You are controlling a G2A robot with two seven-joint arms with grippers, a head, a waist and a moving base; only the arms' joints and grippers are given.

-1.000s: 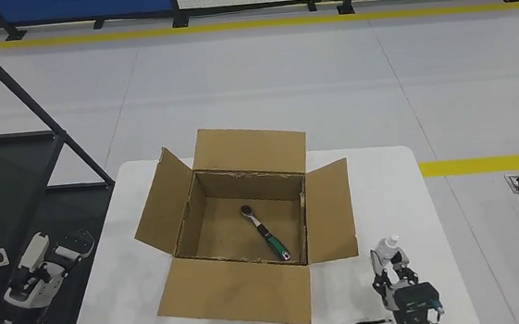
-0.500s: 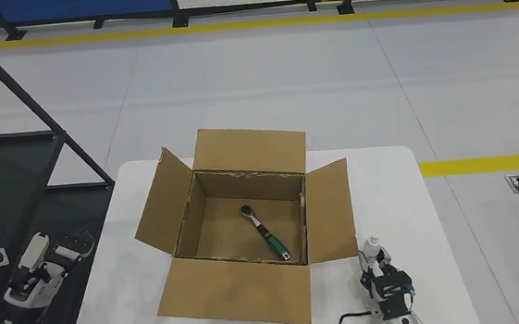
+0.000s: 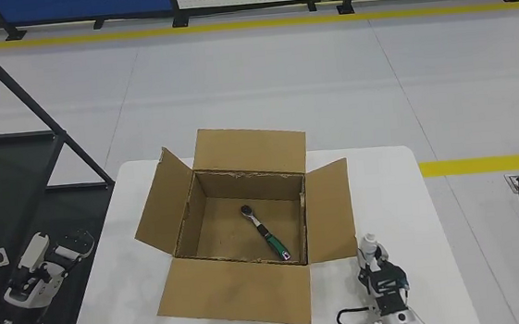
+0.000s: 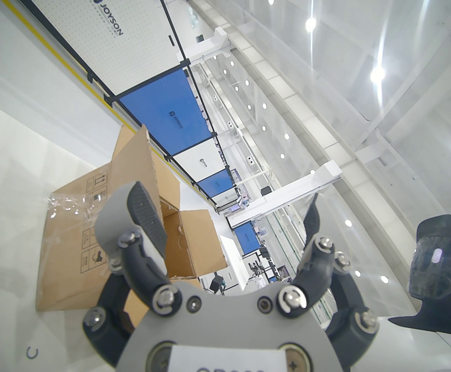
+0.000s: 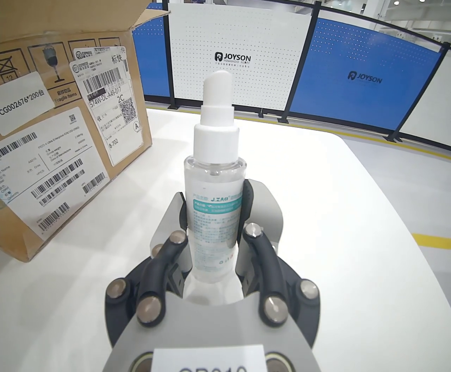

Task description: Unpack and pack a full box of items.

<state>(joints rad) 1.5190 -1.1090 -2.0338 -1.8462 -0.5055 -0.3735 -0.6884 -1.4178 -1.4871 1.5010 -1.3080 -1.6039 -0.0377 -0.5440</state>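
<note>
While the right tool [image 5: 214,202] is pinching the spray bottle [image 5: 215,165] mid-label at four o'clock of the box [image 3: 238,292], it is probably handling light, stiff, slick; the left tool [image 4: 227,197] is hanging spread.

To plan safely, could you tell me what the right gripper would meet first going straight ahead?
Probably nothing: beyond the bottle in the right gripper the way looks free over the table; the box stands aside, though depth is unclear.

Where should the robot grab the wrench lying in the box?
Grab the wrench by its green handle, coming straight down from above. It lies flat on the floor of the box, whose walls would likely block a sideways reach. The handle is its longest part.
</note>
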